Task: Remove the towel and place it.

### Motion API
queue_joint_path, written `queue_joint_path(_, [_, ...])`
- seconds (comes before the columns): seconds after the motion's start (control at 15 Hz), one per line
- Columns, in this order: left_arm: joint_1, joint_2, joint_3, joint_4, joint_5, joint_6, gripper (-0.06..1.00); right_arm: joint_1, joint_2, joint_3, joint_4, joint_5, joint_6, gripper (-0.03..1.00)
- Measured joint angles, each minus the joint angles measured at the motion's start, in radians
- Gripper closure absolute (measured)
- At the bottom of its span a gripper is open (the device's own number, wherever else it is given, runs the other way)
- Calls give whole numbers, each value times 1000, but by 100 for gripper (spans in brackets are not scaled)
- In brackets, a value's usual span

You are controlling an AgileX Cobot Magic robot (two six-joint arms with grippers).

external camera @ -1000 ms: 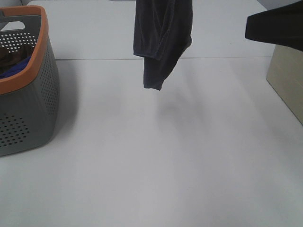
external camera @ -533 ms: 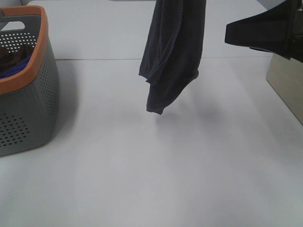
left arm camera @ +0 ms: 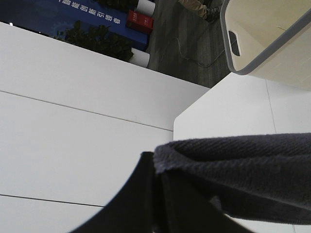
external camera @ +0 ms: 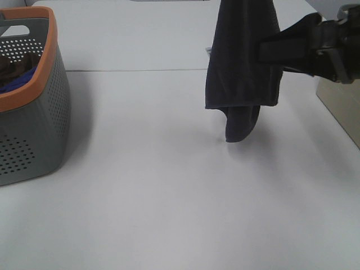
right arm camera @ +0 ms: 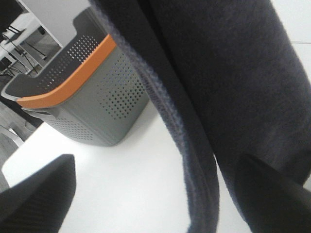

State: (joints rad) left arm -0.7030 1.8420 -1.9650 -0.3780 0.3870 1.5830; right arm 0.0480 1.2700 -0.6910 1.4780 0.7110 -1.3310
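- Exterior high view: the towel [external camera: 242, 56] hangs in loose folds from above the picture's top edge, over the far right part of the white table [external camera: 169, 197]. Its rounded lower tip dips close to the tabletop; whether it touches cannot be told.
- The right claw [external camera: 267, 50] reaches in from the right edge, level with the towel's upper half. Its dark tip is at the towel's right-hand edge.
- Right wrist view: that claw stands wide, with one dark finger [right arm camera: 39, 199] low on each side and the towel's hemmed edge running down between them. Neither finger is seen pressing the cloth.
- Left wrist view: the left claw [left arm camera: 158, 194] grips the towel, with one dark finger [left arm camera: 131, 208] laid against a thick fold. The other finger is hidden by the cloth.
- A grey perforated basket [external camera: 34, 112] with an orange rim stands at the table's left edge, well apart from the towel. A blue cloth [external camera: 19, 79] shows inside it.
- A broad bare stretch of table lies between the basket and the towel, and the whole near half of the table is open.
- A pale box [external camera: 340, 101] stands at the right edge, near the right claw's arm, so room is tighter on that side.
- A thin seam crosses the table's far part, behind the towel.
- A cream tub [left arm camera: 272, 34] with a grey rim shows beyond the towel in the left wrist view.
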Motion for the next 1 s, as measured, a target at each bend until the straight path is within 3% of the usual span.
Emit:
queue_joint_path(0.07, [0, 16, -4, 0, -2, 0, 94, 96, 66, -32, 0, -155, -25, 18])
queue_joint_path(0.2, [0, 20, -4, 1, -2, 0, 94, 130, 125, -65, 1, -240, -32, 19])
queue_joint_path(0.33, [0, 20, -4, 7, -4, 0, 94, 134, 152, -69, -5, -240, -38, 24])
queue_joint_path(0.73, [0, 20, -4, 25, -4, 0, 94, 137, 156, -69, -160, -206, 13, 46])
queue_joint_path(1.0, [0, 20, -4, 27, -4, 0, 94, 137, 156, -69, -242, -186, 105, 75])
